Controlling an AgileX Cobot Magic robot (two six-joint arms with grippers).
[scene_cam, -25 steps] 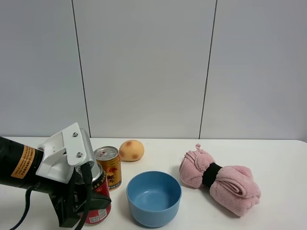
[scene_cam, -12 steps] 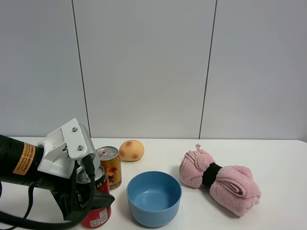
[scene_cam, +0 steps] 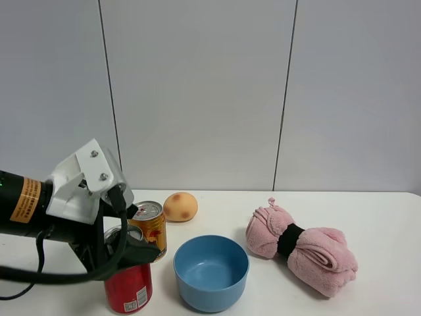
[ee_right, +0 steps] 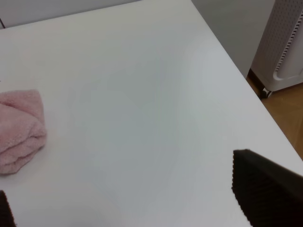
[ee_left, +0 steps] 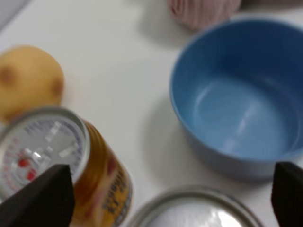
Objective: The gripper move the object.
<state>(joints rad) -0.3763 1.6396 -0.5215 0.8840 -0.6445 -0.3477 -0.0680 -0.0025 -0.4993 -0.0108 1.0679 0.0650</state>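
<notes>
The red can (scene_cam: 129,288) stands upright on the white table (scene_cam: 217,204), left of the blue bowl. My left gripper (scene_cam: 129,246) hangs just above the can's top, its jaws spread and holding nothing. In the left wrist view the can's silver lid (ee_left: 194,213) shows at the lower edge, between the two black fingertips (ee_left: 46,197), with the left gripper (ee_left: 168,196) open wide. My right gripper (ee_right: 135,203) is open over bare table, far from the can, and is out of the exterior view.
A gold Red Bull can (scene_cam: 151,228) stands just behind the red can. A blue bowl (scene_cam: 210,271) sits close on its right. A tan round fruit (scene_cam: 180,206) lies behind, and a rolled pink towel (scene_cam: 301,247) lies at the right. The table's edge (ee_right: 246,90) is near the right gripper.
My left gripper has let go of the red can and risen above it. The can now stands alone on the table.
</notes>
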